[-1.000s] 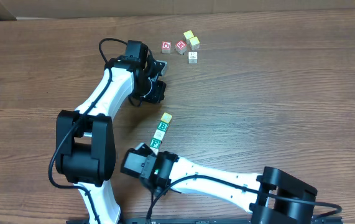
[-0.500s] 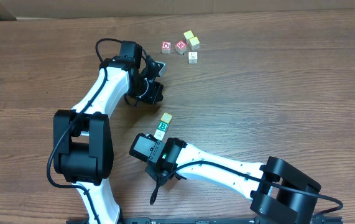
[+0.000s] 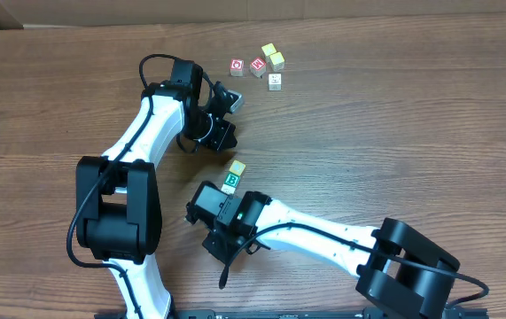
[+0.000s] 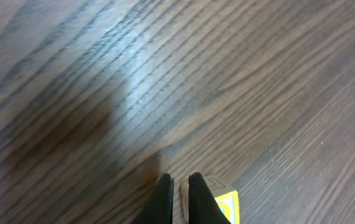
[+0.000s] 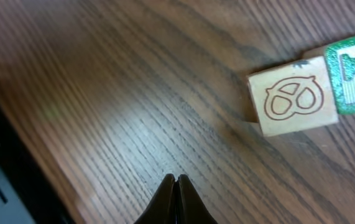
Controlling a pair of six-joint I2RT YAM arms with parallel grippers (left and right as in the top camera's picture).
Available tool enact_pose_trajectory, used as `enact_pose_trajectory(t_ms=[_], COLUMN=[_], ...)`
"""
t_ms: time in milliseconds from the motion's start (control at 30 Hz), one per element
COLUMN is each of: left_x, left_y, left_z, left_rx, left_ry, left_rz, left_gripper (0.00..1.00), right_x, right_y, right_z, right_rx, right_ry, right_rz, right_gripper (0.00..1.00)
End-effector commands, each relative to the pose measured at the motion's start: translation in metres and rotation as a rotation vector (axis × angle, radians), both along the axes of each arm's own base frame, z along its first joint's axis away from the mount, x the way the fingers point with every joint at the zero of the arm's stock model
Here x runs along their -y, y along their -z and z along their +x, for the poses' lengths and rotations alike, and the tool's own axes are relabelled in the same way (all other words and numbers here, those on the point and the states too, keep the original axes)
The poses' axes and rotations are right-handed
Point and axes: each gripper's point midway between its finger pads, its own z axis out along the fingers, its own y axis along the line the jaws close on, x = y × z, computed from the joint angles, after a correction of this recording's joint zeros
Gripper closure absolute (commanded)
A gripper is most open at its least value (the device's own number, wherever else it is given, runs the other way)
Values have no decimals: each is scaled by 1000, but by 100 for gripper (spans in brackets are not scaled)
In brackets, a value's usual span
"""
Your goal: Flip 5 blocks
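Because these blocks are tiny, light, rigid wooden cubes with smooth faces, I judge they will skid or tip at a nudge, so I would pinch two opposite side faces squarely. Both claws are pressed together, holding nothing: the left gripper just beside the yellow-faced block, the right gripper apart from the pretzel-engraved block. Overhead shows a short row near the grippers, the green B block among them, and three more pale blocks farther off beside two red-printed cubes. Only the right wrist reveals the pretzel face; from above I cannot find it.
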Motion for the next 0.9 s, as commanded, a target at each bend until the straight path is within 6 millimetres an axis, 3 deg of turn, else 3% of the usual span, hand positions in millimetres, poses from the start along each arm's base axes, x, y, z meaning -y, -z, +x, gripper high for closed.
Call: enact_pose_trajectory(t_ms=[0, 167, 500, 800, 867], left_x=[5, 5, 8, 12, 14], left_y=[1, 4, 36, 33, 33], left_z=[1, 0, -8, -14, -14], left_rx=[16, 8, -77, -91, -91], left_ry=[58, 61, 70, 101, 101], left_rz=[-28, -26, -44, -72, -80], left_gripper=[96, 96, 96, 96, 96], right_x=[2, -2, -6, -6, -5], right_y=[3, 13, 11, 11, 2], right_z=[-5, -12, -10, -8, 1], right_rx=[-45, -53, -28, -20, -10], right_ry=[-44, -102, -140, -135, -113], right_rz=[37, 96, 119, 120, 132], right_gripper=[96, 96, 96, 96, 96])
